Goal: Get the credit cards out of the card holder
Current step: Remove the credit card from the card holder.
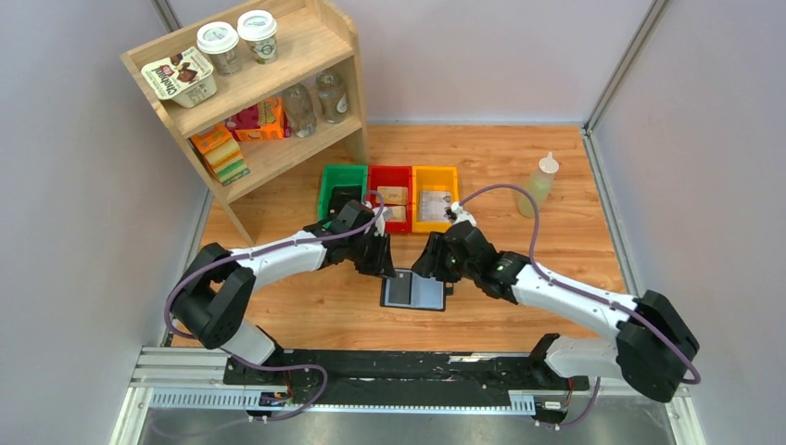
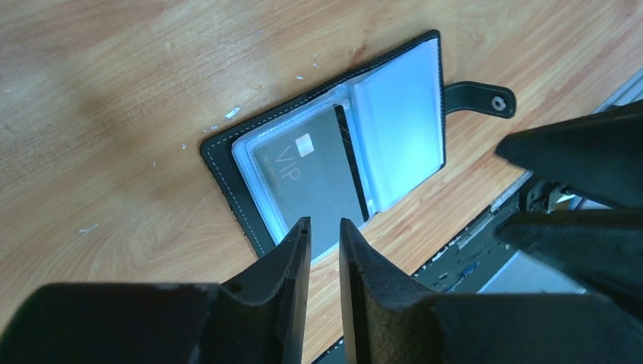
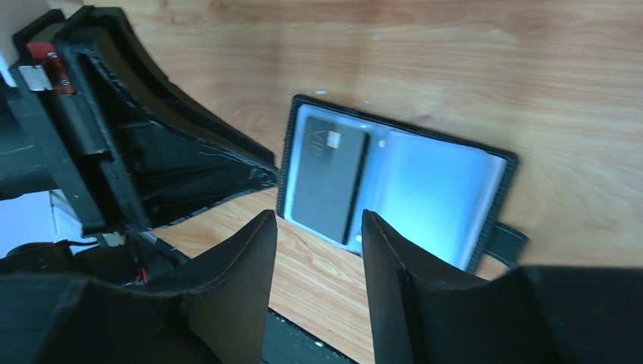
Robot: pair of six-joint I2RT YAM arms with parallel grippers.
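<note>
The card holder (image 1: 413, 291) lies open and flat on the counter (image 1: 306, 311), beneath the two grippers. One dark credit card (image 2: 311, 178) sits in the clear sleeve of its left page. The left fingers (image 2: 292, 265) hover at that page's edge with a narrow gap between them, holding nothing. The right fingers (image 3: 243, 265) hang spread wider and empty beside them. Beyond stand three coloured bins (image 1: 390, 195), a bottle (image 1: 539, 184) and a wooden shelf (image 1: 269, 93).

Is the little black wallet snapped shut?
No, the card holder lies spread open, with a dark card showing in one clear pocket.
</note>
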